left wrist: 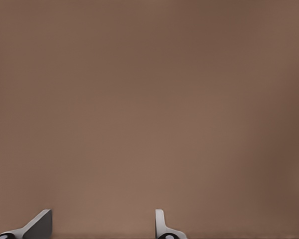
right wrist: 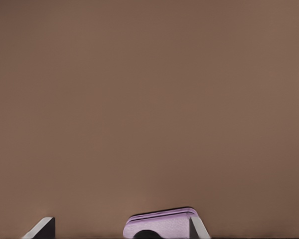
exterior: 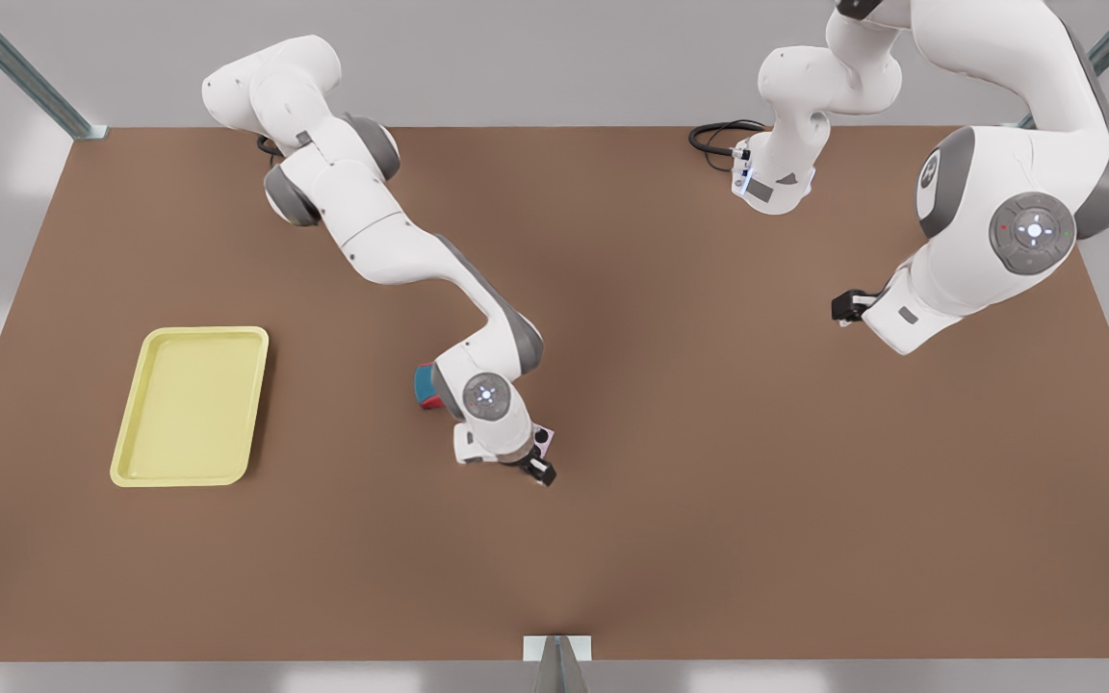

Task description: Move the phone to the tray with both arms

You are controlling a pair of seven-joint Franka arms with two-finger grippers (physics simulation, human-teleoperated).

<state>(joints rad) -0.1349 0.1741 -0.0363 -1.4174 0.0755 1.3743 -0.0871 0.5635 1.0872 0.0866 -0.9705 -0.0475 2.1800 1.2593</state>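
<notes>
I see the right gripper (exterior: 537,466) at frame centre, spread around the phone (right wrist: 162,223); the left gripper (exterior: 843,308), right of centre, hangs released.

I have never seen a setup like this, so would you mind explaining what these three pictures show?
These are simulator renders of two white robot arms working over a brown table. The wide picture looks down from an outside camera; the other two come from cameras on each arm's wrist. On the table lie a pale yellow tray, a teal-and-red computer mouse and a small pink phone. The right gripper is down at the phone with fingers apart, so nothing is held yet. The left gripper waits open above bare table, on the front view's right.
</notes>
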